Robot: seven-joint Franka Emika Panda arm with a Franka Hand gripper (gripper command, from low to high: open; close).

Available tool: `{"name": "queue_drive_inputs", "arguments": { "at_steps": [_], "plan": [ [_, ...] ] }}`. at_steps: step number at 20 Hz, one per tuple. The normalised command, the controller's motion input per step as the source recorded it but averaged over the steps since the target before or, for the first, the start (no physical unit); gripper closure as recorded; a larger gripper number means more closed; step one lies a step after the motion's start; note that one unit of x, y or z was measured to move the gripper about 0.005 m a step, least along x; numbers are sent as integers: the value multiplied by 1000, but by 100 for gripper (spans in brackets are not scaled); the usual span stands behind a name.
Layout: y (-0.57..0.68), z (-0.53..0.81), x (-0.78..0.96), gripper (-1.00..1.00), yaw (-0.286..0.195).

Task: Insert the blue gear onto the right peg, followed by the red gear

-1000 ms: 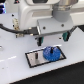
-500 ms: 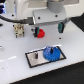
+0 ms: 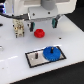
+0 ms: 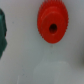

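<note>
- The white counter [image 3: 12, 60] fills most of the exterior view; its far edge meets a dark background, and the whole picture is coarse and blurred
- The robot's white body [image 3: 37, 9] spans the top of the exterior view and is cut off by the upper edge, so the arm itself cannot be followed
- The grey plate [image 3: 36, 58] with its black border lies flat on the counter toward the exterior view's lower middle
- The blue gear [image 3: 52, 52] sits on the plate's end nearer the exterior view's right; the right peg shows as a dark stub sticking up through its centre
- The left peg [image 3: 37, 55] shows only as a thin dark mark on the bare grey part of the plate
- The red gear [image 3: 38, 33] rests on the counter beyond the plate, apart from it and just below the robot's body; in the wrist view the same gear [image 4: 52, 26] is seen from above with its dark centre hole, teeth too blurred to count
- The pincer [image 3: 42, 22] hangs above the red gear; the dark shapes around it are smeared, and I cannot tell how far apart its jaws stand or whether they touch the gear
- A dark green blur [image 4: 2, 32] at the edge of the wrist view is cut off and not identifiable
</note>
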Motion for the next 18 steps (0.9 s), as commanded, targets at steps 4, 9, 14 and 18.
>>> {"name": "queue_drive_inputs", "arguments": {
  "at_steps": [4,9,14,18],
  "plan": [
    [8,-255,-275,-100,0],
    [5,-230,-189,-100,0],
    [-1,-214,-111,-100,0],
    [-28,-185,-41,-100,0]
  ]
}}
